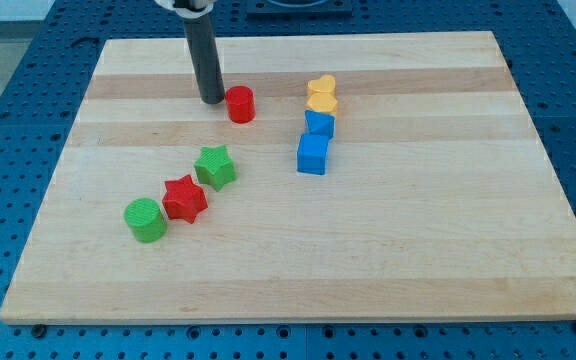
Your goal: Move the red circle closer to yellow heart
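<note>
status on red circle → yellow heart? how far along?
Done: my tip sits just at the view's left of the red circle, the right side for a push. In hand: lined up, contact unclear. Left: the whole gap; bare board still separates the circle from the yellow heart to the view's right.

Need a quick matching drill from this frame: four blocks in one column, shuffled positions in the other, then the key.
Column 1
1. red circle
2. yellow heart
3. green circle
4. red star

Column 2
A. nearest the view's left, lowest of the blocks
B. just to the view's right of my tip
C. between the green circle and the green star
D. top of the column of blocks, above the two blue blocks

Pairs: 1-B, 2-D, 3-A, 4-C
</note>
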